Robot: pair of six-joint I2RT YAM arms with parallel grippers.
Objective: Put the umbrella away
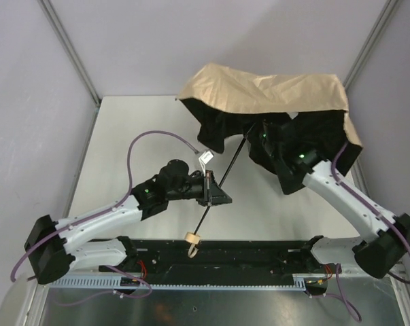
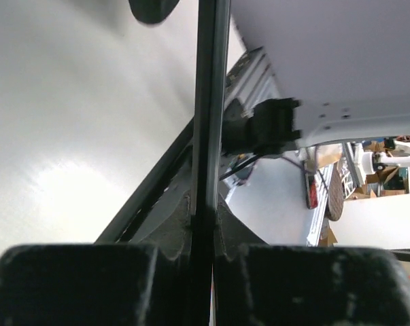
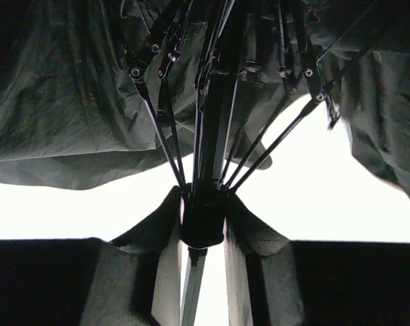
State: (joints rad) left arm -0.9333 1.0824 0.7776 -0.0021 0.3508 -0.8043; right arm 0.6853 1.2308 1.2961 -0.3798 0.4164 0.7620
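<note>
The umbrella is held up half open at the back right of the table, its tan canopy [image 1: 259,88] draped over a black underside. Its thin black shaft [image 1: 235,157] slants down-left to the pale knob handle [image 1: 191,237] with its strap by the near rail. My left gripper [image 1: 217,190] is shut on the shaft [image 2: 208,102], the jaws pressed against both sides of it [image 2: 205,227]. My right gripper [image 1: 268,139] reaches under the canopy and is shut on the black runner hub [image 3: 205,221], from which the ribs [image 3: 160,129] fan upward.
The white table [image 1: 137,136] is bounded by grey walls on three sides. A black base rail [image 1: 245,252] runs along the near edge. Purple cables [image 1: 131,159] loop off both arms, and a small white tag [image 1: 205,157] hangs near the left wrist.
</note>
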